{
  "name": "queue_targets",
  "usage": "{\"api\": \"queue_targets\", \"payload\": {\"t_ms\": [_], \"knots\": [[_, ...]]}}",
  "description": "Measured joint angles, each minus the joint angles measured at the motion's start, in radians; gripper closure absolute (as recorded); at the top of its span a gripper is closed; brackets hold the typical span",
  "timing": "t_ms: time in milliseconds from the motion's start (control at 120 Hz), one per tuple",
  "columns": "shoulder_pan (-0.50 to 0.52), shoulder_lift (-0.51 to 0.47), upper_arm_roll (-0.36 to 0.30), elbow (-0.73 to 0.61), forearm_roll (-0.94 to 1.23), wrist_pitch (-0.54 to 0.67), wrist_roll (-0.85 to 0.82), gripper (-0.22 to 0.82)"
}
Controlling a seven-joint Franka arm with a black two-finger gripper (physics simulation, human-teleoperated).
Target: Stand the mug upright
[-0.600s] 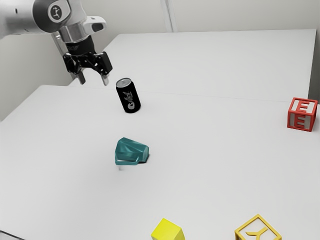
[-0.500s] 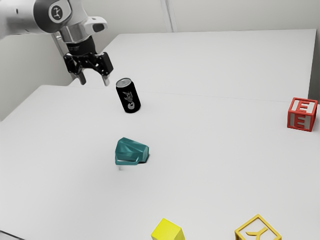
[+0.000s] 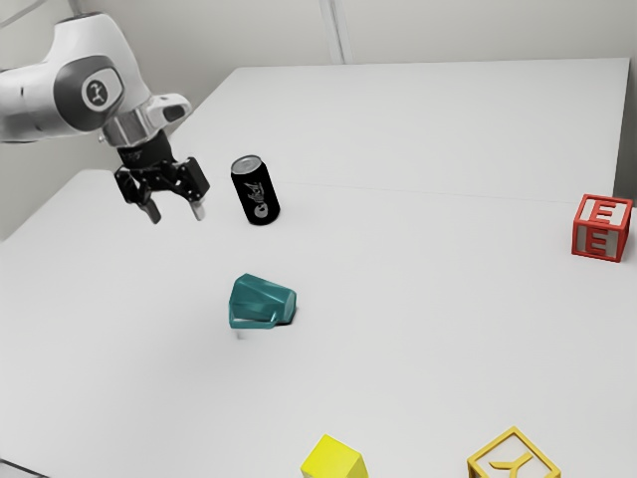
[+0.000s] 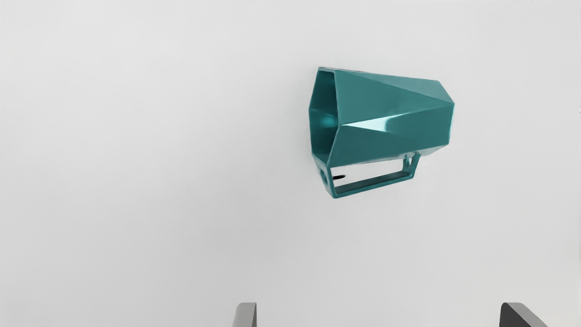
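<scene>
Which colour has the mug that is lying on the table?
The mug is teal, a dark blue-green; it shows best in the wrist view.

mug (image 3: 263,296) 1 | can (image 3: 255,191) 1 | lettered blocks (image 3: 600,242) 2 | yellow cube (image 3: 332,458) 1 | arm (image 3: 90,45) 1 | fingers (image 3: 198,210) 2 | table (image 3: 428,329) 1

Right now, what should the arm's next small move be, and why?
Probably ease the open gripper down and across toward the teal mug. The mug lies on its side on the table, and the gripper is above the table, short of the mug and not touching it, so it likely has to get nearer before closing.
</scene>
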State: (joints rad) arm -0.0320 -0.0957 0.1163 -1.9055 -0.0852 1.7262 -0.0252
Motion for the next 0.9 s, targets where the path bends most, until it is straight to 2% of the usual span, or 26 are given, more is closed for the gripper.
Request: {"api": "queue_targets", "payload": {"t_ms": [233, 492, 900], "knots": [[0.009, -0.001, 0.058, -0.147, -0.174, 0.191, 0.119, 0.02], [0.019, 0.008, 0.117, -0.28, -0.394, 0.329, 0.317, 0.02], [0.053, 0.099, 0.128, -0.361, -0.735, 0.41, 0.66, 0.02]]}}
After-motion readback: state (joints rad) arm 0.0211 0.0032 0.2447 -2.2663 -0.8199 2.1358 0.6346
